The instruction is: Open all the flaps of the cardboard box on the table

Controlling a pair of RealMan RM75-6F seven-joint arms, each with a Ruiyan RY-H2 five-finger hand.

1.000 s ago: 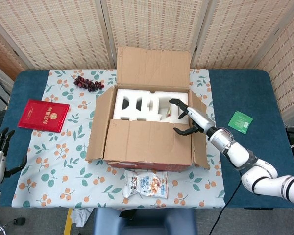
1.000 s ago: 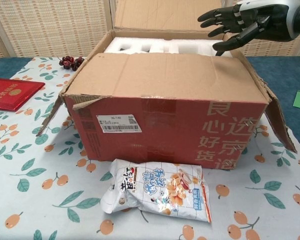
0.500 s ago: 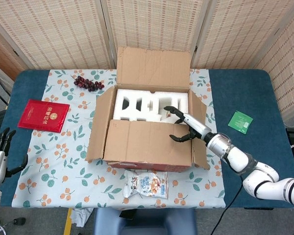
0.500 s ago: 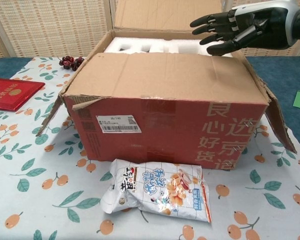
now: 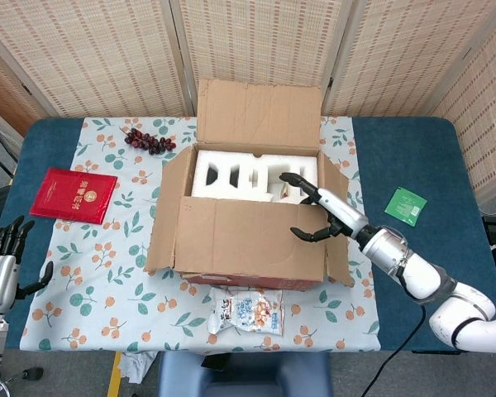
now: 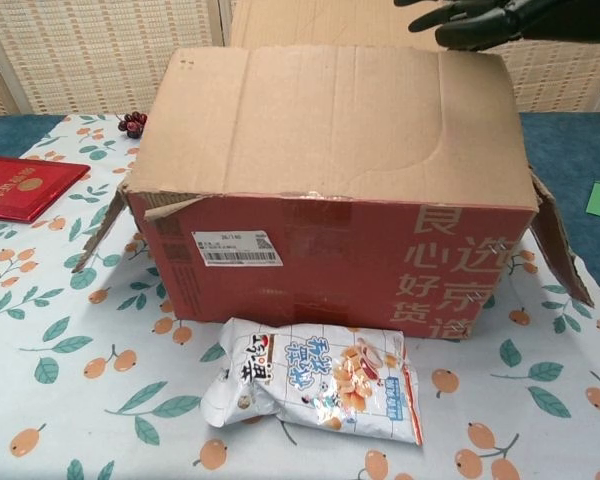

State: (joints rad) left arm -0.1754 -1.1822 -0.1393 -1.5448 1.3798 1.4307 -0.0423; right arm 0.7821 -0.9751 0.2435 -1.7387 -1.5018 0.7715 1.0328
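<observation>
The cardboard box (image 6: 330, 270) stands mid-table, red on its front side. Its back flap (image 5: 259, 112) stands upright, while the left flap (image 5: 167, 211) and right flap (image 5: 341, 263) hang outward. The front flap (image 6: 320, 120) is tilted up steeply and hides the inside in the chest view. White foam (image 5: 231, 178) fills the box. My right hand (image 5: 314, 211) straddles the front flap's free edge near its right end, fingers spread over the foam side and thumb on the outer face. My left hand (image 5: 2, 266) hangs off the table's left front corner with fingers apart, holding nothing.
A snack bag (image 6: 315, 380) lies just in front of the box. A red booklet (image 5: 73, 194) and a bunch of dark grapes (image 5: 149, 141) sit to the left. A green packet (image 5: 406, 205) lies to the right. Woven screens stand behind the table.
The front flap has swung up from lying nearly flat to a steep tilt. My right hand moved toward the box's front and rose with the flap's edge. My left hand barely moved.
</observation>
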